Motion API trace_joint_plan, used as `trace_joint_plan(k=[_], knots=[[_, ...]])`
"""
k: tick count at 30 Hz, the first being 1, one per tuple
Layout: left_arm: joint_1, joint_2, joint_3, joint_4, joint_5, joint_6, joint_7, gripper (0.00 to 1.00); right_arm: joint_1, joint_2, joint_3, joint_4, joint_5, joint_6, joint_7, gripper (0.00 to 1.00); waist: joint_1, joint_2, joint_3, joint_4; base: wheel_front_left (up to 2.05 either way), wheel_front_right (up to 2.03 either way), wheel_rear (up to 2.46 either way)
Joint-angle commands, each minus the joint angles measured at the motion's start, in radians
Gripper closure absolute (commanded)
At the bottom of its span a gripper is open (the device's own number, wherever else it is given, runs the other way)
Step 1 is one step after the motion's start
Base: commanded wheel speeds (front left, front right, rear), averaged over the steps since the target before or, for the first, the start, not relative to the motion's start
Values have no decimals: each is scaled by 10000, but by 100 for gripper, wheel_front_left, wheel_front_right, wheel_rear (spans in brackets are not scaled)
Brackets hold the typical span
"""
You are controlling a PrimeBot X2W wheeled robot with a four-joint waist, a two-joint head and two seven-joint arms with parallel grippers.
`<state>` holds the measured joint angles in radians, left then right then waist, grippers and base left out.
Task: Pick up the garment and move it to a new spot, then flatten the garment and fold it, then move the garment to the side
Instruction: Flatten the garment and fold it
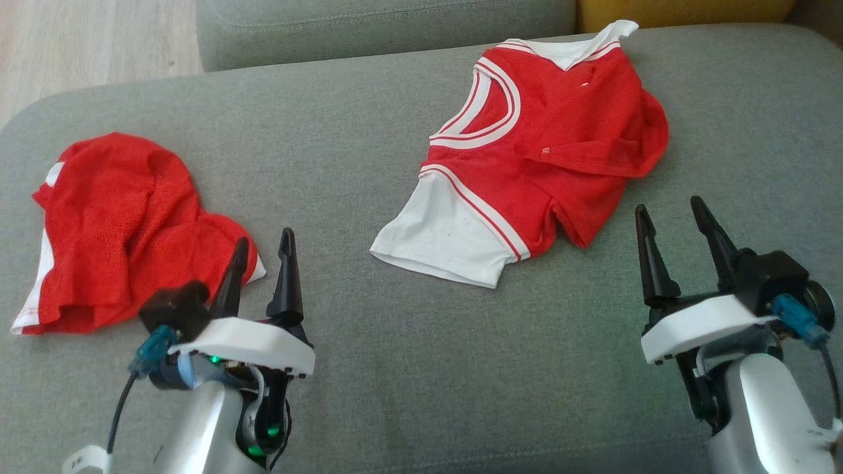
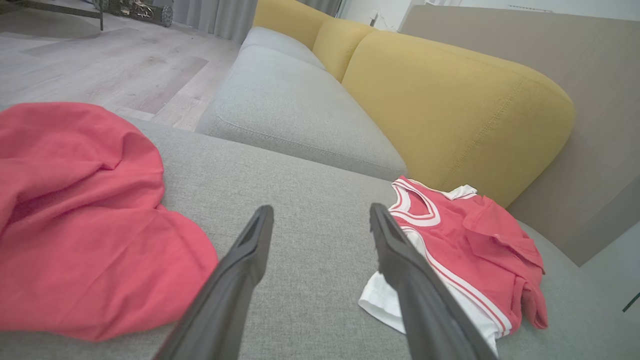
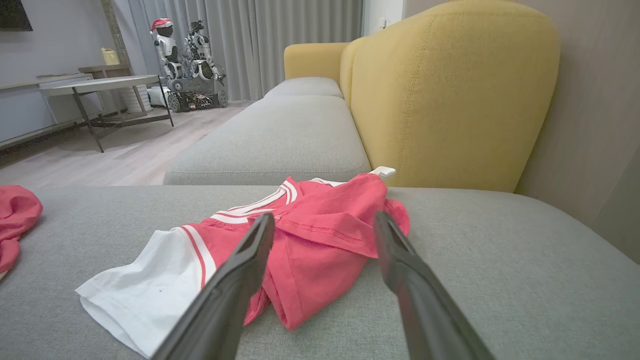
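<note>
Shirt point(image 1: 560, 131), red with white trim, lay rumpled at the far right of the grey cushion point(image 1: 395, 368), one flap doubled over its body, so it probably needed lifting and flattening first. Right gripper point(image 1: 670, 206) hovered just near of it, jaws wide and empty, seemingly lined up for a grab. Left gripper point(image 1: 265, 236) stood equally wide beside a second red heap point(image 1: 118, 210) at the left.

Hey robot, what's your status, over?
Both open, empty: left gripper, right gripper. Crumpled red-and-white shirt on sofa, untouched. Beside left gripper, another red garment.
</note>
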<state>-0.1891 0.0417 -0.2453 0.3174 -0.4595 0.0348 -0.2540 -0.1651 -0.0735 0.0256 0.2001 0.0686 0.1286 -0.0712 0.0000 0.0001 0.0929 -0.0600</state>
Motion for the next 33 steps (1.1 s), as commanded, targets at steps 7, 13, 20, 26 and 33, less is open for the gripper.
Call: trace_joint_plan(k=[7,13,20,26,33], knots=[[-364,85,155,-236,114,-71,-78,0,-324,32,288,-604,-509,21,152,0,0,-1,101,144,0,0,0],[-449,85,13,-136,137,-127,-78,0,-984,-412,554,-191,-1175,21,614,0,0,-1,348,521,0,0,0],[-630,85,-93,-82,145,-145,-78,0,-2280,-1292,1041,1143,-2116,21,1149,0,0,-1,749,1096,0,0,0],[-790,85,43,-66,226,-212,-78,0,-3190,-1868,1506,2379,-2571,21,1214,0,0,-1,1061,1507,0,0,0],[-960,85,133,-78,245,-289,-78,0,-4052,-2102,1907,3457,-3004,21,1010,0,0,-1,1383,1729,0,0,0]])
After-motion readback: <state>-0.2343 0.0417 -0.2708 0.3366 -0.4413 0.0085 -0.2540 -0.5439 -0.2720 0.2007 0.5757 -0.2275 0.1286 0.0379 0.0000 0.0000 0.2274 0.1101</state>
